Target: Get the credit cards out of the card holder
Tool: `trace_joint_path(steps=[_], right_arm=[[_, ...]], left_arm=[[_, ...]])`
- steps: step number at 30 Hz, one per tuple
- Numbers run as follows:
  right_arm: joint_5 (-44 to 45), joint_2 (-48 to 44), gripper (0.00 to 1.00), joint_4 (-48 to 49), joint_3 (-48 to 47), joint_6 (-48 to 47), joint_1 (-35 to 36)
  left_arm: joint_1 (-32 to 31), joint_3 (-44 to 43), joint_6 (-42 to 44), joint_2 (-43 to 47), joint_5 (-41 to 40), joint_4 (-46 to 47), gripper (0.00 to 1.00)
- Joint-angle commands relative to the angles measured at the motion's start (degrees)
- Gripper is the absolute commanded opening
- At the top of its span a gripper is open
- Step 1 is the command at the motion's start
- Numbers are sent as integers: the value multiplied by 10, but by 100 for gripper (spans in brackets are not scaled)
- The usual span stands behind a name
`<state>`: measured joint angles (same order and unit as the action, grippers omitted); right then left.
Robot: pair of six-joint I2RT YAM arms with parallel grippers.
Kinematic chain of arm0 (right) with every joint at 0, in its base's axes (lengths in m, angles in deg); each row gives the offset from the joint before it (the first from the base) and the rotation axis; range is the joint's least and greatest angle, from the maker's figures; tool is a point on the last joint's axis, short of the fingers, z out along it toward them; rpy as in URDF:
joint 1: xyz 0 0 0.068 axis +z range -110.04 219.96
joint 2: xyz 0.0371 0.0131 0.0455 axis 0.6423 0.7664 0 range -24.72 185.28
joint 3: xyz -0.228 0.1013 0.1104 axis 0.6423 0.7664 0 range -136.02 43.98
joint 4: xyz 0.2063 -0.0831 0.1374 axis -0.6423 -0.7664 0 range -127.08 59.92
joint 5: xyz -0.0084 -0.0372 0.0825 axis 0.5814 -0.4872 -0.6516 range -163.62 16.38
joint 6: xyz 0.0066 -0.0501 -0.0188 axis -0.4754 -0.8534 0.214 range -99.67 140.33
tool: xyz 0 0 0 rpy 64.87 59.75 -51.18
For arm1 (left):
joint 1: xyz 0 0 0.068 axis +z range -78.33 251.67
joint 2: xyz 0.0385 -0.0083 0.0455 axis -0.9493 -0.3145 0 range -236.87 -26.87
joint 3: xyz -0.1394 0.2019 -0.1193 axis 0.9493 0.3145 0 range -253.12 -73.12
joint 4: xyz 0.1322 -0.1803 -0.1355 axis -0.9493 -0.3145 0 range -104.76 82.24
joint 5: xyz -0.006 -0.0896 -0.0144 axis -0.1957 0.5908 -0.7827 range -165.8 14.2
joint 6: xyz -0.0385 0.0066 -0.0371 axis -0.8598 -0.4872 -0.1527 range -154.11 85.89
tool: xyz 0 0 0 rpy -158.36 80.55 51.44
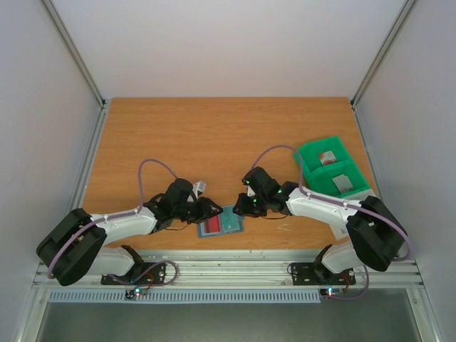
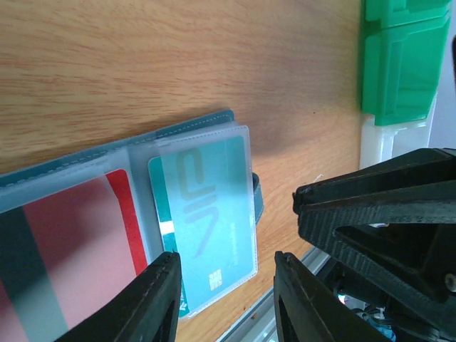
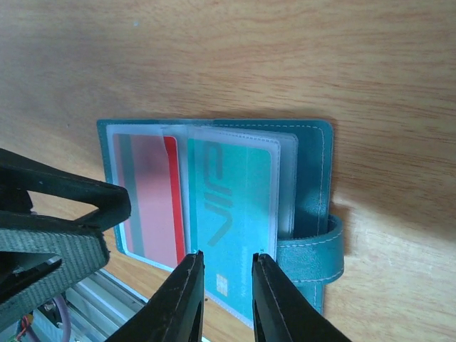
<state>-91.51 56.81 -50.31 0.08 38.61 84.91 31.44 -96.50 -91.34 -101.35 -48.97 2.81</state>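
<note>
The card holder [image 1: 231, 226] lies open on the table near the front edge, between my two grippers. In the right wrist view the holder [image 3: 313, 178] is teal-blue with a strap, and clear sleeves hold a red card [image 3: 149, 203] and a teal card [image 3: 235, 199]. My right gripper [image 3: 226, 271] is open with a narrow gap, hovering over the teal card's lower end. In the left wrist view the red card [image 2: 64, 242] and the teal card [image 2: 206, 214] show too. My left gripper [image 2: 226, 288] is open and empty over the teal card's chip end.
A green two-compartment bin [image 1: 313, 151] stands at the right, with a small item in each compartment; it also shows in the left wrist view [image 2: 399, 57]. The metal rail [image 1: 228, 267] runs along the table's front edge, just below the holder.
</note>
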Motion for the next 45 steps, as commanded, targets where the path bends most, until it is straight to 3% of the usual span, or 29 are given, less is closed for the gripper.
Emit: trace_joint_path(steps=[1,24,39,45], right_arm=[[-20,24,20,19,-18,-3,-1],[12,87,7,-3,10,-13,-2],[11,84,6,-1,12,-16,-2],[11,85,6,2,11,-17,-1]], left_arm=[[4,8,9,4,-13,13,37],[7,10,-7,-85,-5,94,30],[6,1,-43,-154,13,176,23],[5,7,-56,-166,12,207,16]])
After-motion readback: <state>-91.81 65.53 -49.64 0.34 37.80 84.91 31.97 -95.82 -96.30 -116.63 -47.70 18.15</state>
